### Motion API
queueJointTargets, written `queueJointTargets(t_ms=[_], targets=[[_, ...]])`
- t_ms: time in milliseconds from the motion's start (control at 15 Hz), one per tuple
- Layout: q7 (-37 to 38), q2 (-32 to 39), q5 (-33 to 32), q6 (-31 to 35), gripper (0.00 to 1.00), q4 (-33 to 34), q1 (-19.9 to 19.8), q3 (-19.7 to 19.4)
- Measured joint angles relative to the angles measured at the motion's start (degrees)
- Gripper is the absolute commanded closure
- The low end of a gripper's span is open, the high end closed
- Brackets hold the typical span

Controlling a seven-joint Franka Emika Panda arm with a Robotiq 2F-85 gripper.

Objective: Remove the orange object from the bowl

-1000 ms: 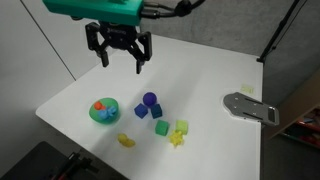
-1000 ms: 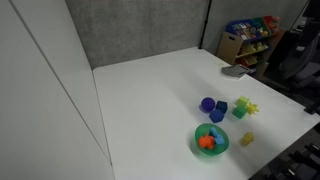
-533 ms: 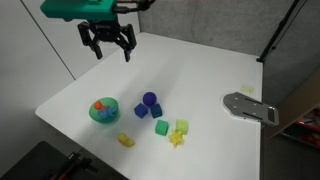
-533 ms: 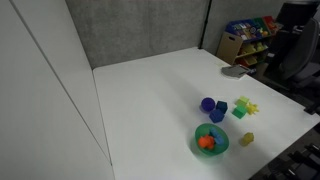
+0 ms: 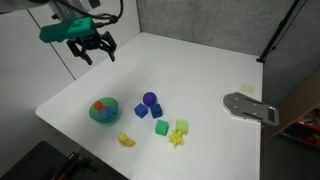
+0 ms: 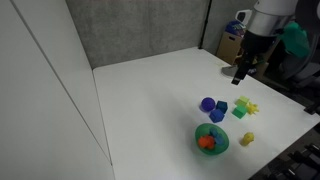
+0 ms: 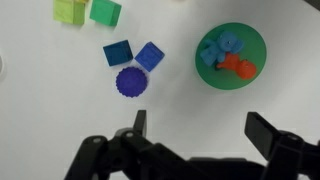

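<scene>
Orange object (image 6: 207, 143) in bowl (image 6: 225, 136); claw (image 6: 237, 79) well apart

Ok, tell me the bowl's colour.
Green; the bowl shows best in the wrist view.

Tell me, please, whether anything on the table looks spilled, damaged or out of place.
Nothing stands out. The green bowl sits upright on the table, holding the orange object and a blue toy. The other toy blocks lie loose beside it, none visibly broken. The pincer hangs open, well clear of the bowl.
</scene>
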Motion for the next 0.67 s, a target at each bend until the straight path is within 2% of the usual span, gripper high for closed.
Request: queueJointTargets(t_ms=[267,667], targets=[[-1.15,4.04,-0.70,7.08,0.00,-1.12,1.63,1.28],[-6.58,11.46,3.19,11.70,0.00,-1.22,1.91,1.64]])
